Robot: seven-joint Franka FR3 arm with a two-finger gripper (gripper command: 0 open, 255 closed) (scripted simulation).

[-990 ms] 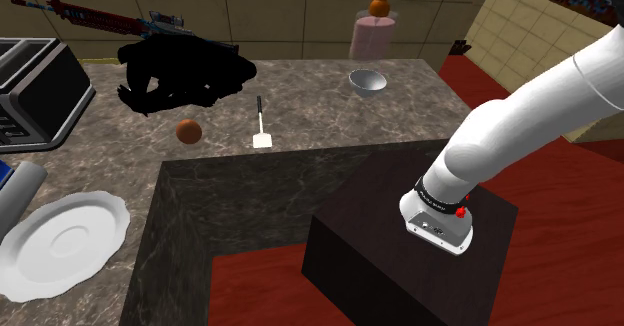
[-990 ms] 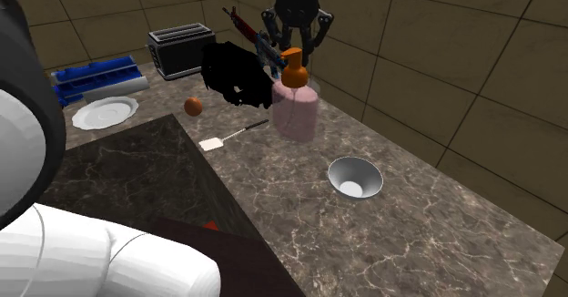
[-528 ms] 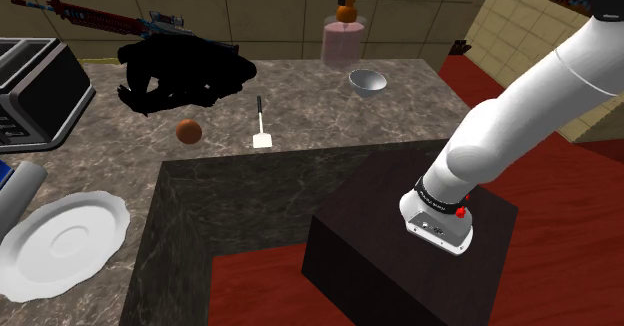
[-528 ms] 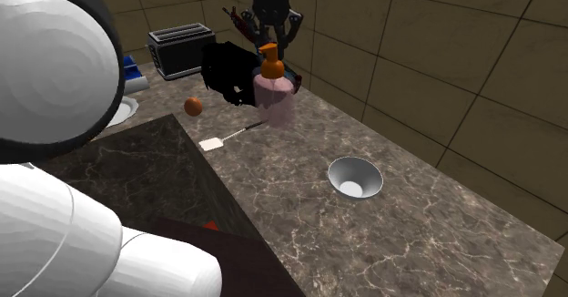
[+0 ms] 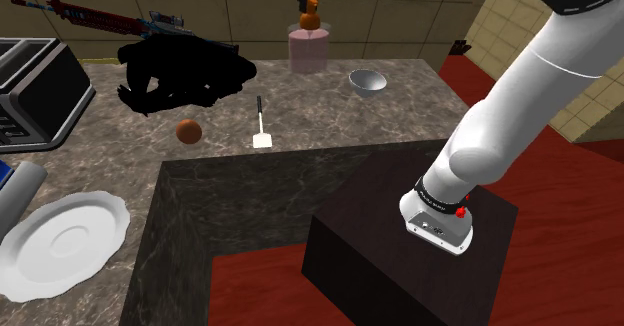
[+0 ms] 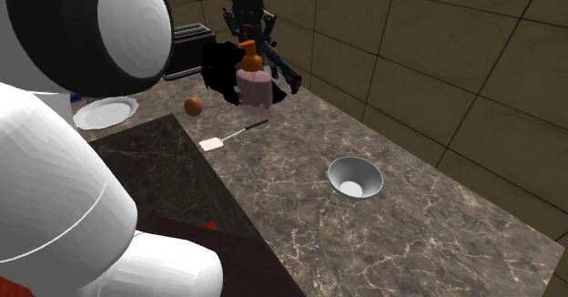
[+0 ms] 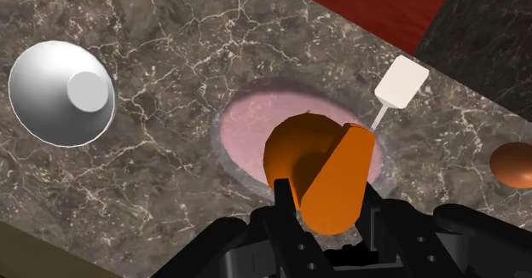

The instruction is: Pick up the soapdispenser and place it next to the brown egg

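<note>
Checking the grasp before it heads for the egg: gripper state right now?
Gripper: shut on the soap dispenser, fingers clasping its orange pump.

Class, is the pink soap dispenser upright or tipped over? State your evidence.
Upright. The soap dispenser has its orange pump straight above its pink body in both exterior views, and the gripper clasps that pump from above.
</note>
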